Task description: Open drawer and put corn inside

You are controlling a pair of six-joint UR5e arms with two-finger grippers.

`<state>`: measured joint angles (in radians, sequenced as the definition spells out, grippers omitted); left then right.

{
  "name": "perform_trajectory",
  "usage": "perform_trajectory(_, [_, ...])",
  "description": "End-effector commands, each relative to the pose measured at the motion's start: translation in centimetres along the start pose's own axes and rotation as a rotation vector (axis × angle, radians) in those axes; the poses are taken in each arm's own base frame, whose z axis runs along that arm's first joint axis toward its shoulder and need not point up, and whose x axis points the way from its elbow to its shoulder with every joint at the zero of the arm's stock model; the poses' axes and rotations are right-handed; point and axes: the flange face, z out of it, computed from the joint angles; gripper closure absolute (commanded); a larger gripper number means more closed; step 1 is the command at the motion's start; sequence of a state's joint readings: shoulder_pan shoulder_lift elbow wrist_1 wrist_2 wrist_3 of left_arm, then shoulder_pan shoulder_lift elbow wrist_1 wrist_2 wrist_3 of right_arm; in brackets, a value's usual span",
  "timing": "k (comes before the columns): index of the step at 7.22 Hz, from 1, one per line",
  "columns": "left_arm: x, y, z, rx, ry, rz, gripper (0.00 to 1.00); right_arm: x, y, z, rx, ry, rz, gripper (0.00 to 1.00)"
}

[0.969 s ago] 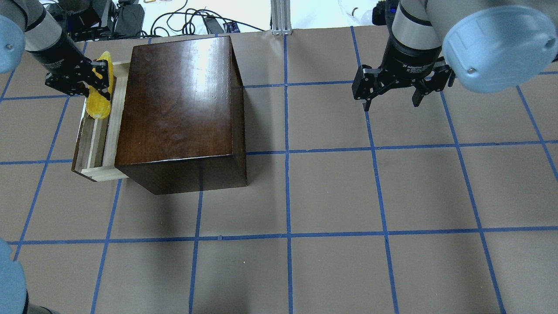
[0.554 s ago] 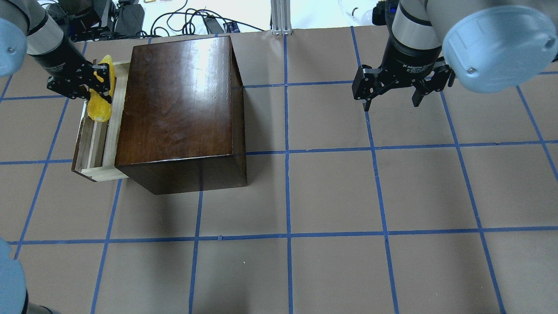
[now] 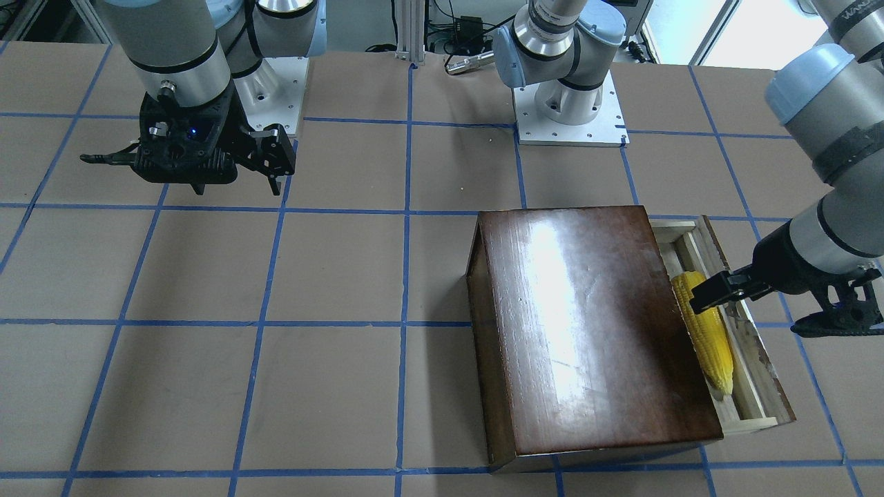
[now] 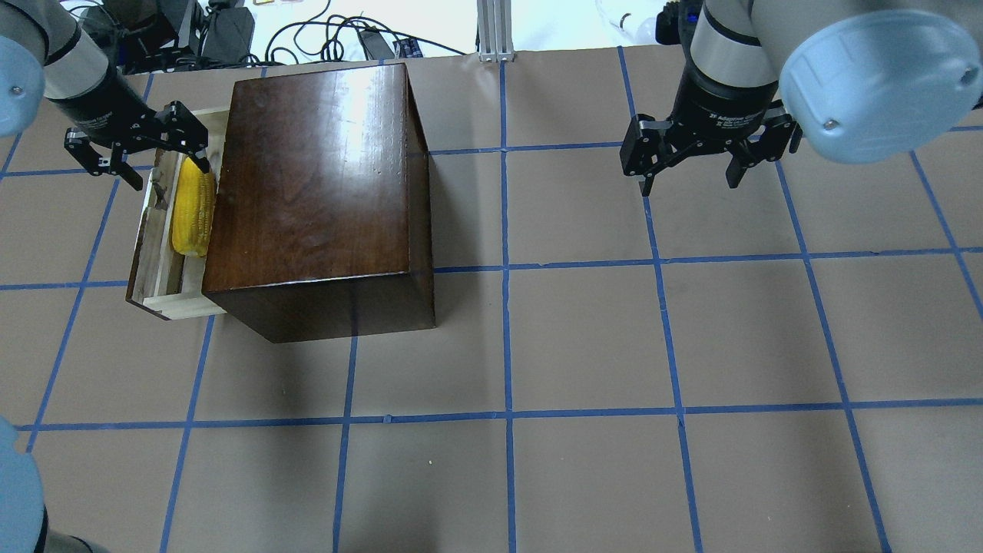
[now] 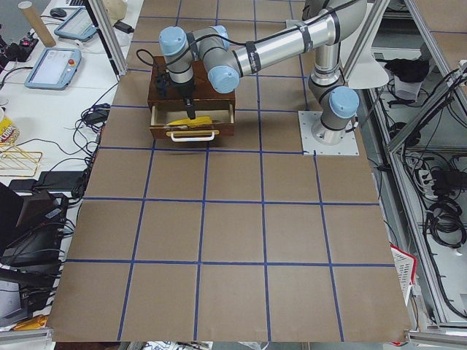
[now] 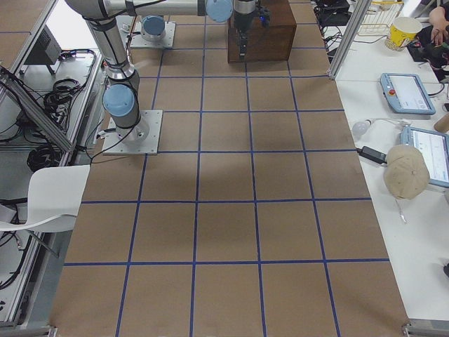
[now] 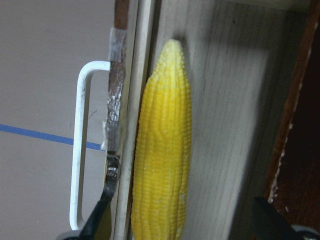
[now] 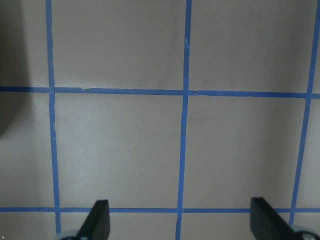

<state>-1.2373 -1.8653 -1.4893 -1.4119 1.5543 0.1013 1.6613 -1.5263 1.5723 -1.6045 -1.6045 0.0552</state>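
The drawer stands pulled out of the dark-brown box. The yellow corn lies loose inside the drawer, along its length, and also shows in the front-facing view and the left wrist view. My left gripper is open and empty just above the drawer's far end, its jaws apart on either side of the corn's end. The drawer's white handle shows in the left wrist view. My right gripper is open and empty over bare table at the far right.
The table is brown paper with a blue tape grid. Cables and equipment lie beyond its far edge. The arm bases stand at the robot's side.
My left gripper has opened and let go of the corn, which has dropped into the drawer and slid toward its near end. The gripper has stayed in place. The right arm is still.
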Motion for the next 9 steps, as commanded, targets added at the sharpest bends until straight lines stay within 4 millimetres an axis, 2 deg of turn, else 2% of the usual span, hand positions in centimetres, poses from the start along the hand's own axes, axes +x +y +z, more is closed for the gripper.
perform_trajectory(1, [0.2,0.6,-2.3,0.037,-0.005,0.003,0.0,0.0,0.0,0.0,0.0,0.0,0.0,0.0])
perform_trajectory(3, [1.2,1.9,-6.2,0.055,-0.006,0.015,0.0,0.0,0.0,0.0,0.0,0.0,0.0,0.0])
perform_trajectory(4, [1.7,3.1,-9.1,0.053,-0.006,0.018,0.0,0.0,0.0,0.0,0.0,0.0,0.0,0.0])
perform_trajectory(5, [3.7,4.7,-12.2,0.06,-0.008,0.049,0.0,0.0,0.0,0.0,0.0,0.0,0.0,0.0])
perform_trajectory(6, [6.1,5.8,-13.9,0.08,-0.008,0.034,0.0,0.0,0.0,0.0,0.0,0.0,0.0,0.0])
perform_trajectory(7, [9.9,7.6,-14.8,0.098,-0.003,0.056,0.0,0.0,0.0,0.0,0.0,0.0,0.0,0.0])
perform_trajectory(9, [18.0,11.7,-14.0,0.086,-0.017,0.207,0.0,0.0,0.0,0.0,0.0,0.0,0.0,0.0])
